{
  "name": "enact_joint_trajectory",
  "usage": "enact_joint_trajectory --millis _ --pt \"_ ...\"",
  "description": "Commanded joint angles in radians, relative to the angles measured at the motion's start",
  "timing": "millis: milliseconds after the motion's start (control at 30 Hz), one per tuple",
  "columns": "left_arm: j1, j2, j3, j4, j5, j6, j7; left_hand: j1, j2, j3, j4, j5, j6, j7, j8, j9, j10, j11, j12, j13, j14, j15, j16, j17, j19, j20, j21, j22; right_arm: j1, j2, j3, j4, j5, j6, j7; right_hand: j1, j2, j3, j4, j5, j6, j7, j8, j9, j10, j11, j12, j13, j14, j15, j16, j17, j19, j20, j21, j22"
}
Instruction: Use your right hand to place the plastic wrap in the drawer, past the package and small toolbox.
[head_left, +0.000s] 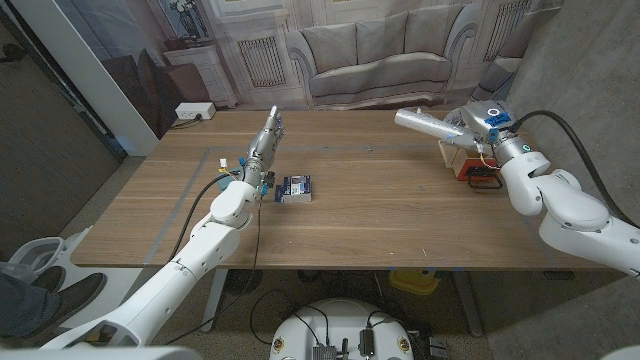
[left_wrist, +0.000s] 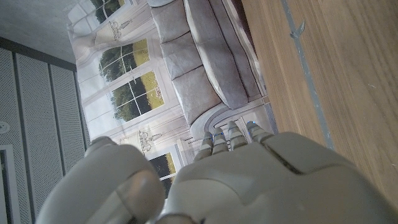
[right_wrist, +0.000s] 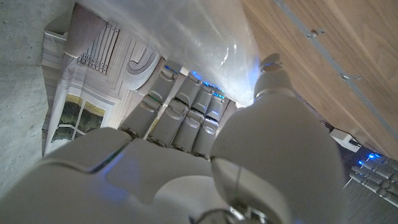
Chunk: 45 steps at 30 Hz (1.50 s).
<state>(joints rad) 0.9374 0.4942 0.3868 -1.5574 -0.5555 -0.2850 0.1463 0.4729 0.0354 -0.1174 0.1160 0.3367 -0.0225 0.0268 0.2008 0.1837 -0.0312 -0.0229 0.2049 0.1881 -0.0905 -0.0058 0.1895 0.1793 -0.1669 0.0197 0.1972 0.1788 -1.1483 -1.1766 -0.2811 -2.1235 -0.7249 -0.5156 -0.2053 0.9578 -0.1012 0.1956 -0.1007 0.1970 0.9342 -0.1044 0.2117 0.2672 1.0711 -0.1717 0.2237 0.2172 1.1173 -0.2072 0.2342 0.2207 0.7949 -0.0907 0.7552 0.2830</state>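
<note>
Wooden counter (head_left: 380, 220) fronts a sofa backdrop (head_left: 375, 55); right hand (head_left: 480, 125) grips the plastic wrap (head_left: 425, 124) aloft, left hand (head_left: 265, 145) stands with fingers straight and together, holding nothing, beside a small package (head_left: 296, 188).

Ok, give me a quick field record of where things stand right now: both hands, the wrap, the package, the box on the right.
right hand: raised over the table's right side, gripping the plastic wrap
plastic wrap: roll held off the table, pointing toward picture left
left hand: holds nothing, fingers straight, near the package
package: small, blue and white, lying on the table
orange box: under the right hand; drawer state unclear
</note>
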Motion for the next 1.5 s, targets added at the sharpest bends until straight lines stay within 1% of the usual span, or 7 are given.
enact_joint_trajectory --millis 33,233,467,800,1033,1300,1500 --pt "-0.010 -0.019 0.006 0.028 0.003 -0.017 -0.001 0.004 0.006 -0.009 0.001 0.005 0.003 0.005 -0.001 0.005 0.000 -0.005 0.000 0.003 -0.004 0.002 -0.001 0.004 -0.009 0.002 0.005 0.005 -0.067 -0.115 0.101 -0.038 0.023 -0.067 0.083 0.270 0.260 -0.002 0.001 0.005 0.076 -0.078 0.003 0.003 0.002 -0.006 0.008 0.000 -0.005 -0.030 0.000 0.004 -0.005 -0.124 0.012 0.001" --pt "0.001 -0.016 -0.002 0.024 -0.002 -0.021 0.005 0.004 0.006 -0.011 0.001 0.005 0.004 0.004 -0.001 0.005 0.000 -0.006 0.000 0.003 -0.004 0.001 -0.001 0.004 -0.010 0.002 0.004 0.005 -0.096 -0.149 0.141 -0.048 0.038 -0.105 0.118 0.269 0.262 -0.005 0.003 0.004 0.077 -0.080 0.003 0.003 0.002 -0.005 0.007 -0.002 -0.005 -0.029 -0.001 0.003 -0.009 -0.124 0.020 0.000" --pt "-0.006 -0.020 0.000 0.036 -0.006 -0.026 -0.005 0.005 0.007 -0.012 0.001 0.006 0.004 0.005 -0.001 0.005 0.001 -0.006 0.000 0.003 -0.005 0.001 -0.002 0.004 -0.010 0.002 0.004 0.005 -0.098 -0.194 0.145 -0.062 0.029 -0.151 0.175 0.270 0.262 -0.007 0.005 0.004 0.078 -0.083 0.002 0.002 0.005 -0.007 0.009 -0.002 -0.006 -0.029 -0.002 0.002 -0.013 -0.125 0.028 -0.002" --pt "-0.018 -0.026 0.005 0.050 -0.007 -0.027 -0.013 0.005 0.008 -0.015 0.001 0.006 0.005 0.006 -0.001 0.005 0.000 -0.007 0.000 0.003 -0.006 0.000 -0.002 0.004 -0.011 0.002 0.004 0.005 -0.217 -0.257 0.248 -0.094 0.037 -0.222 0.213 0.273 0.263 -0.012 0.007 0.004 0.076 -0.081 0.001 0.003 0.002 -0.009 0.008 -0.001 -0.005 -0.030 -0.002 0.001 -0.022 -0.125 0.046 -0.008" --pt "-0.026 -0.039 0.009 0.076 -0.015 -0.039 -0.028 0.006 0.009 -0.016 0.001 0.006 0.004 0.005 -0.001 0.005 0.000 -0.004 0.000 0.003 -0.006 0.000 -0.002 0.004 -0.012 0.001 0.004 0.005 -0.302 -0.258 0.338 -0.100 0.003 -0.233 0.261 0.271 0.264 -0.015 0.011 0.003 0.073 -0.083 0.001 0.006 0.004 -0.011 0.008 -0.001 -0.009 -0.029 -0.004 -0.001 -0.030 -0.124 0.057 -0.012" --pt "-0.029 -0.047 0.014 0.090 -0.014 -0.049 -0.032 0.006 0.010 -0.018 0.001 0.006 0.005 0.006 -0.001 0.005 -0.001 -0.004 0.000 0.003 -0.006 0.000 -0.002 0.004 -0.012 0.001 0.004 0.005 -0.340 -0.230 0.401 -0.100 -0.070 -0.210 0.350 0.272 0.266 -0.017 0.014 0.003 0.075 -0.086 0.001 0.006 0.001 -0.011 0.006 -0.002 -0.012 -0.029 -0.006 -0.003 -0.040 -0.125 0.071 -0.019" --pt "-0.029 -0.051 0.016 0.096 -0.017 -0.049 -0.031 0.006 0.010 -0.020 0.001 0.006 0.005 0.005 -0.002 0.005 -0.001 -0.004 0.000 0.003 -0.006 0.000 -0.002 0.004 -0.013 0.002 0.004 0.005 -0.338 -0.219 0.421 -0.091 -0.123 -0.179 0.444 0.273 0.265 -0.019 0.015 0.003 0.073 -0.087 0.000 0.006 0.001 -0.015 0.008 0.000 -0.015 -0.029 -0.008 -0.003 -0.047 -0.125 0.083 -0.025"
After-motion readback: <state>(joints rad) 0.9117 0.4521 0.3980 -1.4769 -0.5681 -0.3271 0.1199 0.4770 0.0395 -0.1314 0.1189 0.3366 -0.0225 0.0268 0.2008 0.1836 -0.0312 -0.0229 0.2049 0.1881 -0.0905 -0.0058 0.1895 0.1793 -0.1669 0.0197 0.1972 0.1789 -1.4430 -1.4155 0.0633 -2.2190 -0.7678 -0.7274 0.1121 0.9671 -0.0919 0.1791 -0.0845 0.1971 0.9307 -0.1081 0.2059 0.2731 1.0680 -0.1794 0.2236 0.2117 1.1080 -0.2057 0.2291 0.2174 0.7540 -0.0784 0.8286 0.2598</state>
